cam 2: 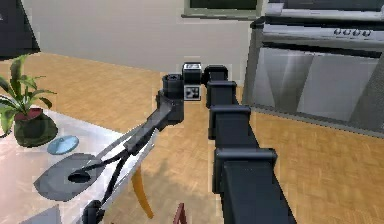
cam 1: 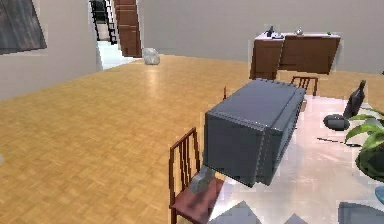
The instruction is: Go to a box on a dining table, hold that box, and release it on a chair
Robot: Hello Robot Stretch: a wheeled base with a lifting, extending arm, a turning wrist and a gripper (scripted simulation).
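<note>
Nearest to us is the dark arm (cam 2: 243, 170), which rises from 6 o'clock of the arm side view toward 12 o'clock. At its far end the gripper (cam 2: 85, 195) points down toward 8 o'clock, and its fingers (cam 2: 70, 180) lie over the edge of the pale dining table (cam 2: 20, 190). A blue dish (cam 2: 65, 146) lies just beside them at 12 o'clock, so we cannot tell if the gripper has hold of anything. How its jaws stand we cannot tell either.

In the forward view the box (cam 1: 255, 130) is a big grey block that lies on the table, at about 4 o'clock from the picture's middle. Its long axis runs from 7 o'clock to 1 o'clock, with a short face turned to us. A wooden chair (cam 1: 188, 172) stands just beside this near end, at 7 o'clock from it. A second chair (cam 1: 305, 84) stands near the far end, at 1 o'clock.

A potted plant (cam 1: 372, 135) stands at 3 o'clock from the box, and what looks like the same plant is at 10 o'clock from the gripper. From this we judge that the box lies at 9 o'clock from the gripper, well apart from the fingers. The coming move, in our opinion, must bring the gripper that way along the table, to meet the box on its long side.
</note>
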